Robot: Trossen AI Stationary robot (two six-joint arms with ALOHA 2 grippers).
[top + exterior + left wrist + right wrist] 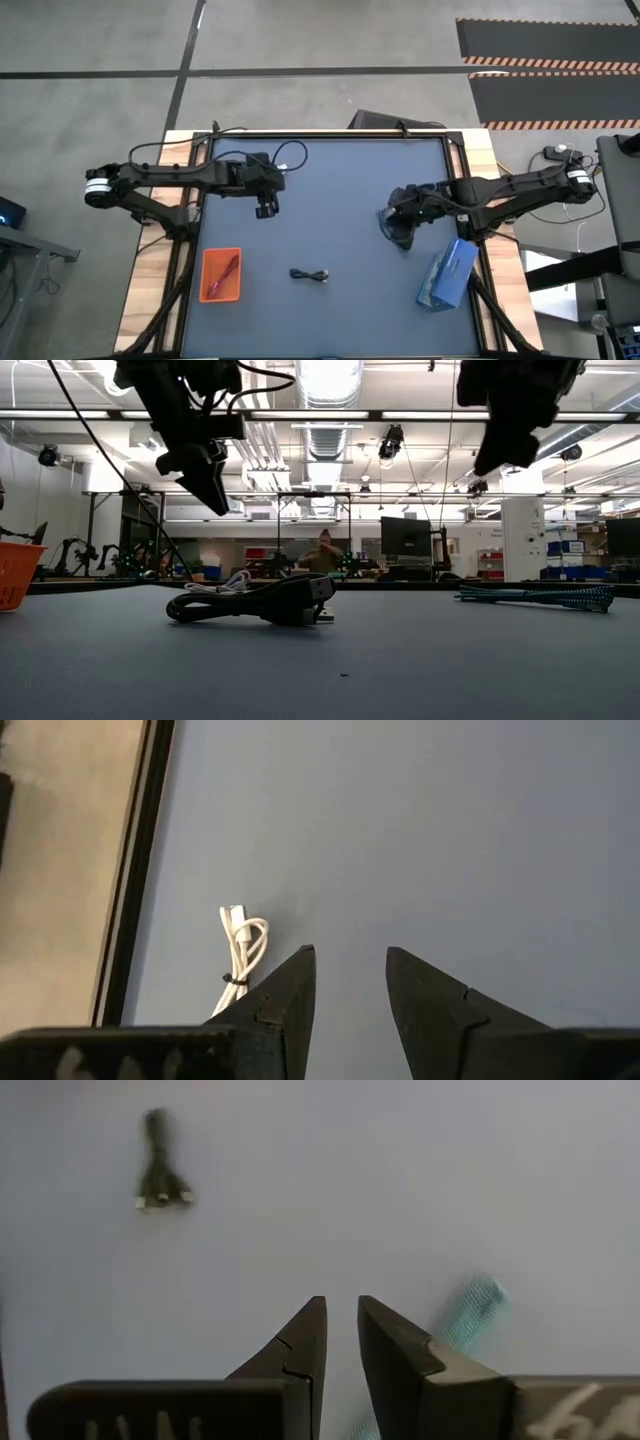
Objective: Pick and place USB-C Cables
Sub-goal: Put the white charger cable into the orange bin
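So we're hovering the left gripper (350, 982), fingers apart, over the white cable (240, 954) at the tabletop's (340, 200) far left; next we're dropping down to grab it.

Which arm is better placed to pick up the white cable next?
Left. The left tool hangs open above the table right beside the white cable. The right tool hovers across the table by the teal cable.
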